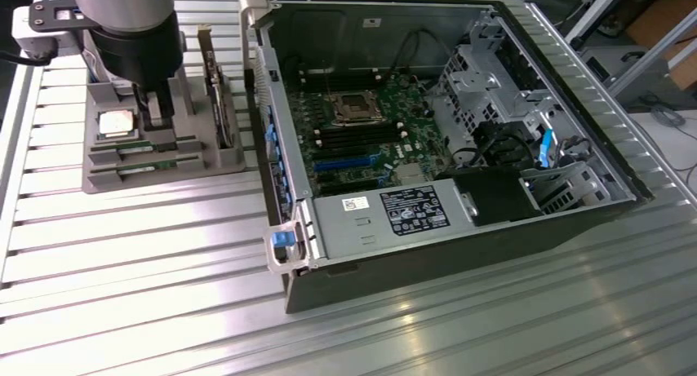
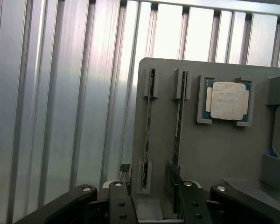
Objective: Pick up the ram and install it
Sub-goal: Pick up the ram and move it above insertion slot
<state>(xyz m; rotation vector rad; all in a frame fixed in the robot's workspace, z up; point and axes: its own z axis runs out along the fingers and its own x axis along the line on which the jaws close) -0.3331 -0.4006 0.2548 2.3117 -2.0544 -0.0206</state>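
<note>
Two ram sticks stand on edge in slots of a grey holder [image 2: 214,154]; one ram [image 2: 148,126] and the other ram [image 2: 178,121] run side by side. My gripper [image 2: 156,205] is open and holds nothing. Its black fingers [image 2: 122,200] stand over the holder's near end, with the first stick's end between them and the second stick beside the other finger. In the exterior view the gripper [image 1: 160,123] hangs low over the holder [image 1: 109,179] at the exterior view's left, just behind the green ram sticks [image 1: 142,154].
A square silver processor [image 2: 228,100] sits in the holder beside the sticks, and a hard drive [image 1: 224,107] stands upright at its side. The open computer case [image 1: 544,221] lies to the exterior view's right, with black memory slots [image 1: 354,137] on the motherboard. All rests on a ribbed aluminium table [image 1: 130,270].
</note>
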